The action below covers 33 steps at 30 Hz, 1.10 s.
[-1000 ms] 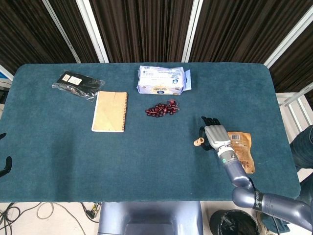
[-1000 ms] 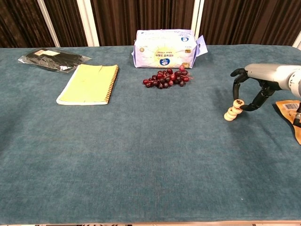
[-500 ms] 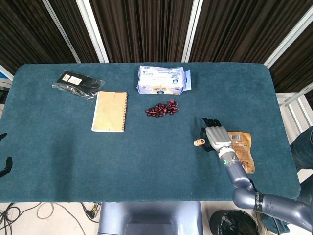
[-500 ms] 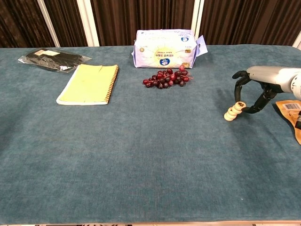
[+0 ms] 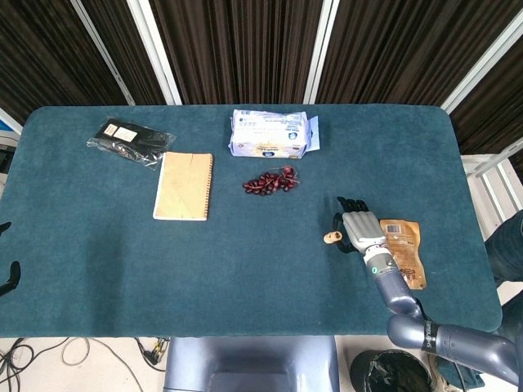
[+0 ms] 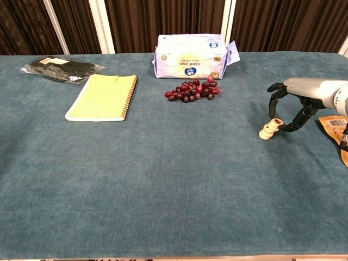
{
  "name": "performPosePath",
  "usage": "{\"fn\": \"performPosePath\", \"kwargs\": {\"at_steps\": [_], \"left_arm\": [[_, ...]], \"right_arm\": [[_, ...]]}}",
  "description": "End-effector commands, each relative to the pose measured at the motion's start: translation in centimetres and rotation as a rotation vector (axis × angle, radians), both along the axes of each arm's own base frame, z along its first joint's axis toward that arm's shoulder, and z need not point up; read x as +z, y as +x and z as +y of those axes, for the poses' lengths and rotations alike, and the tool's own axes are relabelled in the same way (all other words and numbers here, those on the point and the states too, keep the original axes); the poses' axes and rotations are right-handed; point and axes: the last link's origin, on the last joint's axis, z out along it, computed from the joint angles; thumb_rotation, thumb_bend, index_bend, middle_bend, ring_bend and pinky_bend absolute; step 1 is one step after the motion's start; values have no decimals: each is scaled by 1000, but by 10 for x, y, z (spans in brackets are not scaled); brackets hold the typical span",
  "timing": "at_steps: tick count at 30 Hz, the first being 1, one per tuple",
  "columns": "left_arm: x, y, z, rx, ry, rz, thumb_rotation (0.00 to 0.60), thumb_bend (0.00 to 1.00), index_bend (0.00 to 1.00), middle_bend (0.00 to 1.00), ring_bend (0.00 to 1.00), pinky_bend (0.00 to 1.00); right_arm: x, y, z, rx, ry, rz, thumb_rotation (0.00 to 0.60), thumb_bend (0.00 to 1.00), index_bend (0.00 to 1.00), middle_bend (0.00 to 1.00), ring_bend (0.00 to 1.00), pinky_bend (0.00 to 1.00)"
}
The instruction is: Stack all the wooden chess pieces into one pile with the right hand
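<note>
A short pile of pale wooden chess pieces [image 6: 267, 132] stands on the teal table, right of centre; in the head view it is a small tan spot [image 5: 330, 238]. The top piece [image 6: 277, 121] sits tilted and off to the right of the pile. My right hand [image 6: 293, 103] arches over it from the right, with dark fingers [image 6: 272, 104] curved down on either side, and pinches that tilted piece. The same hand [image 5: 360, 228] appears in the head view. Only the dark fingertips of my left hand [image 5: 6, 276] show at the far left edge, apart and holding nothing.
An orange snack packet [image 5: 404, 249] lies just right of my right hand. A bunch of red grapes [image 6: 191, 90], a white tissue pack [image 6: 191, 55], a spiral notebook [image 6: 103, 97] and a black packet [image 6: 60, 68] lie further back and to the left.
My right hand has shifted very slightly, and the tilted top piece has sunk a little lower onto the pile. Everything else is still.
</note>
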Motion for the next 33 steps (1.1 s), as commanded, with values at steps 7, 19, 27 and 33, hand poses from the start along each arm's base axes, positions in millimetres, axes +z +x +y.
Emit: {"fn": "performPosePath", "kwargs": {"at_steps": [7, 19, 27, 33], "left_arm": [[0, 0, 0, 0, 0, 0, 600, 488, 139, 0, 0, 0], [0, 0, 0, 0, 0, -1, 600, 488, 139, 0, 0, 0], [0, 0, 0, -2, 2, -3, 600, 487, 139, 0, 0, 0], [-1, 2, -1, -6, 2, -4, 600, 488, 139, 0, 0, 0]], "right_arm": [[-1, 3, 0, 6, -2, -2, 600, 408, 447, 0, 0, 0], [13, 14, 6, 40, -29, -26, 600, 408, 435, 0, 0, 0], [50, 31, 38, 100, -135, -145, 600, 407, 338, 0, 0, 0], [81, 12, 91, 182, -313, -159, 600, 408, 297, 0, 0, 0]]}}
